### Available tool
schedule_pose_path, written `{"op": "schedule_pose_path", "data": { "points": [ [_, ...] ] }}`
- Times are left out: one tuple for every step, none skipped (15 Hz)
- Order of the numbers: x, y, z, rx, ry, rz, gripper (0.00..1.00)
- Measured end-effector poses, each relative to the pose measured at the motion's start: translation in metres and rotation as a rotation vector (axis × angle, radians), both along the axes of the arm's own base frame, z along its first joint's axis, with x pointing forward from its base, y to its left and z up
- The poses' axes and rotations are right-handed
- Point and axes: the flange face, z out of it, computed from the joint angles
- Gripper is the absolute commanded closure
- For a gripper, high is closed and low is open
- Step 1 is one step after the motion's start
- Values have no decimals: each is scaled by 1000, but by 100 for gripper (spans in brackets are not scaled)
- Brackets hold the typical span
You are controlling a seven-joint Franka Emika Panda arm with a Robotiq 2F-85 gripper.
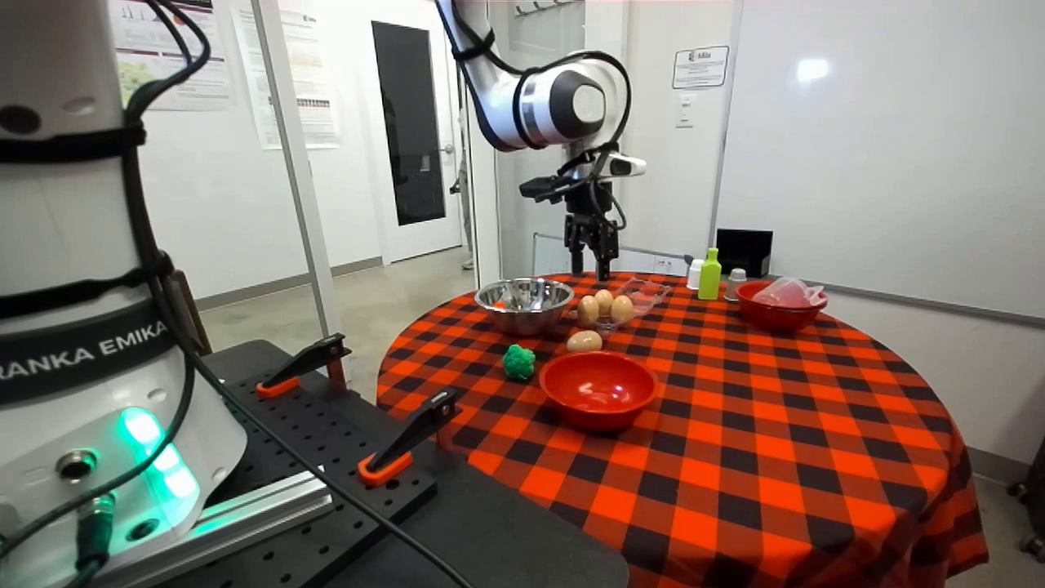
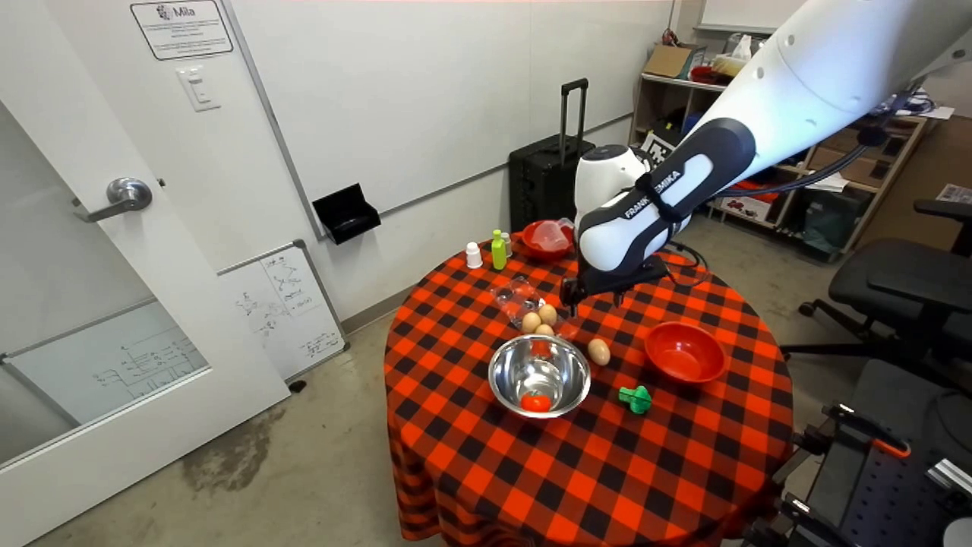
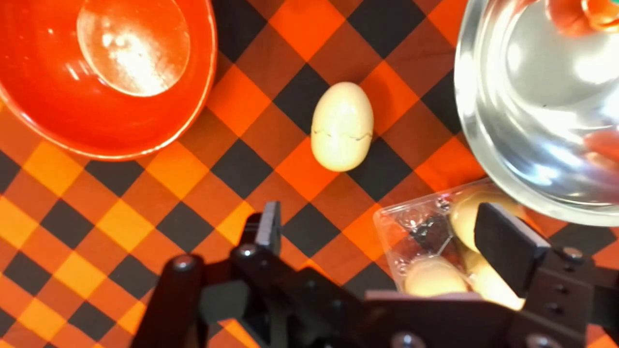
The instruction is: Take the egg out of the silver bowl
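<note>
Leftmost in the wrist view sits a red bowl point(image 3: 140, 125); next the egg point(image 3: 342, 126), on the checked cloth point(image 3: 177, 171) and in no bowl, where I'd fear a nudge would roll it. The gripper point(image 3: 388, 234) gapes wide, holding nothing; lowered here, one finger point(image 3: 503, 249) might knock the other eggs point(image 3: 434, 278) in the carton point(image 3: 408, 227), which it partly hides. Rightmost, the silver bowl point(image 3: 539, 77) runs out of view
</note>
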Motion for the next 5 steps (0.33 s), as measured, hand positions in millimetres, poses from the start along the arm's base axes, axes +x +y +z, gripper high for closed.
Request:
{"op": "schedule_pose_path", "data": {
  "points": [
    [-4,10,13,-4,-9,42,0],
    [-10,21,25,-8,-14,86,0],
    [-16,30,36,-10,-21,113,0],
    [-21,35,43,-9,-24,127,0],
    [-25,38,47,-9,-24,133,0]
  ]
}}
